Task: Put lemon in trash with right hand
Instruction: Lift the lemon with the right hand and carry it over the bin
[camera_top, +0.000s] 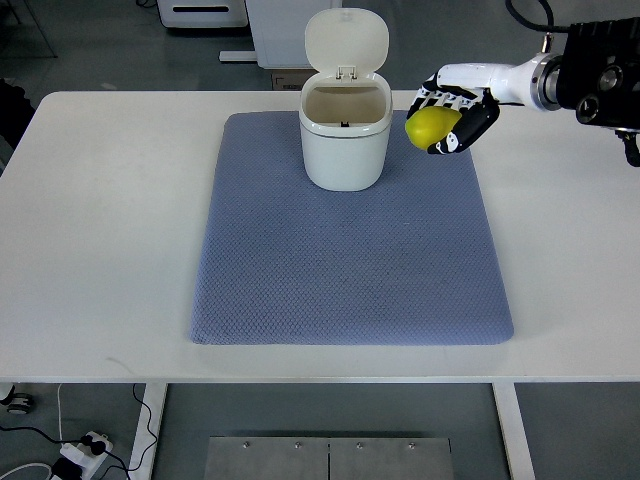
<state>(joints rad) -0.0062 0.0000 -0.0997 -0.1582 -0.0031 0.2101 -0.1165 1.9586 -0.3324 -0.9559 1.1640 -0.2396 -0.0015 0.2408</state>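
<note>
top view, right hand (452, 118) gripping lemon (432, 126), long axis horizontal

At the upper right of the frame, the right hand (455, 118) is seen with black fingers and white segments, joined to a glossy white forearm (495, 80) and a black, round-fitted housing (600, 70).

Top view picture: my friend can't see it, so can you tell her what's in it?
A robot's right hand holds a yellow lemon just to the right of a small white trash bin whose lid is flipped open. The bin stands at the far end of a blue-grey mat on a white table. No left hand shows.
</note>
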